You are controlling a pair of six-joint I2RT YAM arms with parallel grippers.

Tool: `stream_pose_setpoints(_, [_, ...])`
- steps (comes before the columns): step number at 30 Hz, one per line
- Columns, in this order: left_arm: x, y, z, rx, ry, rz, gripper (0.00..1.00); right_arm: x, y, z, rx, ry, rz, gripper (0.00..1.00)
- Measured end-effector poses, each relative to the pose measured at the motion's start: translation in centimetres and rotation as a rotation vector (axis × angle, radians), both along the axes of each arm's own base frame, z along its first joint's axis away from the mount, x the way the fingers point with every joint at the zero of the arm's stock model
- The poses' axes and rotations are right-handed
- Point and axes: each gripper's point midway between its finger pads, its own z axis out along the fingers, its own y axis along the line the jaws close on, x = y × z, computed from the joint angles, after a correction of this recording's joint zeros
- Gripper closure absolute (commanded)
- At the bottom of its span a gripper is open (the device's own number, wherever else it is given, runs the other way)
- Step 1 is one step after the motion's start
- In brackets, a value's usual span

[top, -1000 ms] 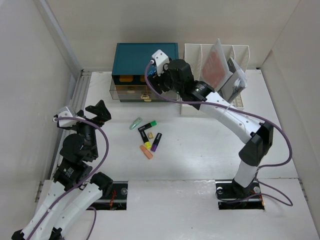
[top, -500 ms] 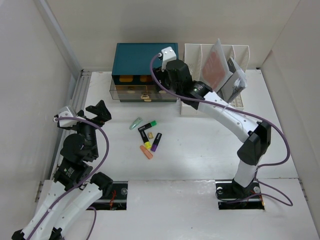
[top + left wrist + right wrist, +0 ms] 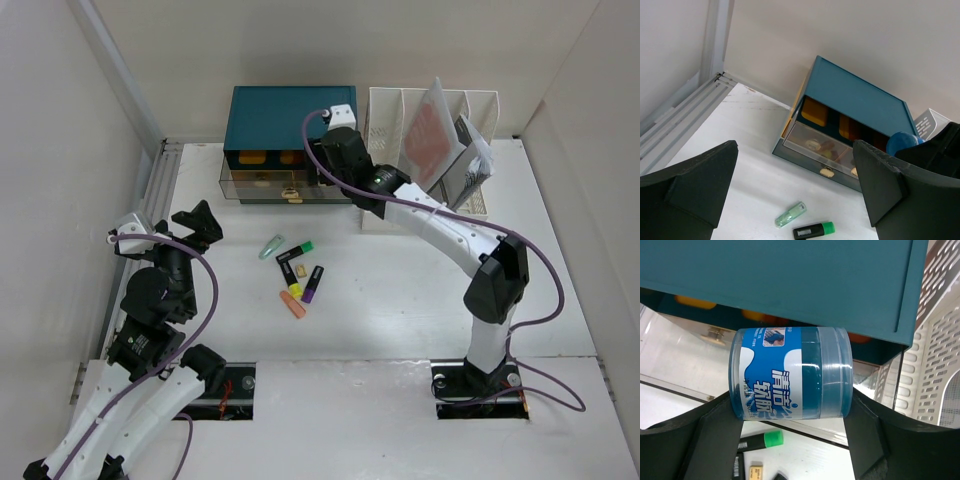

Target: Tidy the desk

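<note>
The round blue jar point(image 3: 790, 372) is glossy translucent plastic, the teal drawer cabinet point(image 3: 790, 270) smooth and matt, its lower drawer point(image 3: 822, 148) clear plastic, the white perforated rack point(image 3: 935, 350) plastic.

Two arms, same build: white link shells w/ black joint housings. Left arm point(image 3: 150, 335), lower left of top view: white cam module point(image 3: 130, 238), purple cable point(image 3: 213, 290) looping alongside. Right arm point(image 3: 455, 235), centre-right: black elbow block point(image 3: 495, 290), purple cable point(image 3: 550, 285), white cam module point(image 3: 342, 109). Bases on black plates point(image 3: 497, 403). Left gripper fingers point(image 3: 695, 190) & right gripper fingers point(image 3: 715, 440): matte black, blocky, angular.
</note>
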Motion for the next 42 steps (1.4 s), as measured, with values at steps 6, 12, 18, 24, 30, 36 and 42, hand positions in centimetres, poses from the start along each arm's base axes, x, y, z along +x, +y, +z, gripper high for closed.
stream_pose_setpoints(6, [0.0, 0.0, 0.0, 0.002, 0.000, 0.000, 0.01, 0.0, 0.0, -1.1, -0.001, 0.029, -0.019, 0.85])
stream_pose_setpoints(12, [0.0, 0.0, 0.0, 0.002, 0.001, 0.000, 0.01, 0.1, -0.2, -1.2, 0.003, 0.032, -0.031, 0.56])
stream_pose_setpoints(18, [0.0, 0.0, 0.0, 0.002, 0.001, 0.000, 0.01, 0.2, -0.4, -1.6, 0.002, 0.042, -0.032, 0.31])
stream_pose_setpoints(24, [0.0, 0.0, 0.0, 0.002, 0.001, 0.000, 0.01, 0.4, -0.7, -1.9, -0.001, 0.049, -0.024, 0.14])
stream_pose_setpoints(30, [0.0, 0.0, 0.0, 0.002, 0.001, 0.000, 0.01, 0.6, -0.4, -1.6, 0.004, 0.035, -0.008, 0.09])
stream_pose_setpoints(36, [0.0, 0.0, 0.0, 0.003, 0.001, 0.000, 0.01, 0.4, -0.5, -1.4, -0.015, 0.003, 0.015, 0.20])
stream_pose_setpoints(42, [0.0, 0.0, 0.0, 0.002, 0.001, 0.000, 0.01, -1.7, -0.3, 1.1, -0.089, -0.102, 0.161, 0.71])
